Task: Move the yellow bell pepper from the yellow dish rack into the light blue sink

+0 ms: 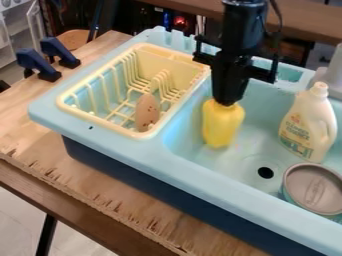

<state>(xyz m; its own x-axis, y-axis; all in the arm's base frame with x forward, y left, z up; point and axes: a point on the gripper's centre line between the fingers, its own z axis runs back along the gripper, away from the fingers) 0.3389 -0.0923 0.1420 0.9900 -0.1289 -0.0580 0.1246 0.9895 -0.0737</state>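
Gently handle the yellow object (222, 127), pinched by its top in the gripper (228, 103), clear of the white bottle (309, 122).

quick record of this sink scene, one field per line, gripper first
gripper: black, at the top of the yellow object
yellow object: at the basin's left side
sink: light blue, dark drain hole
rack: yellow, left of basin, brown oval object inside
bottle: cream, in basin
round tin: grey top, in front of bottle
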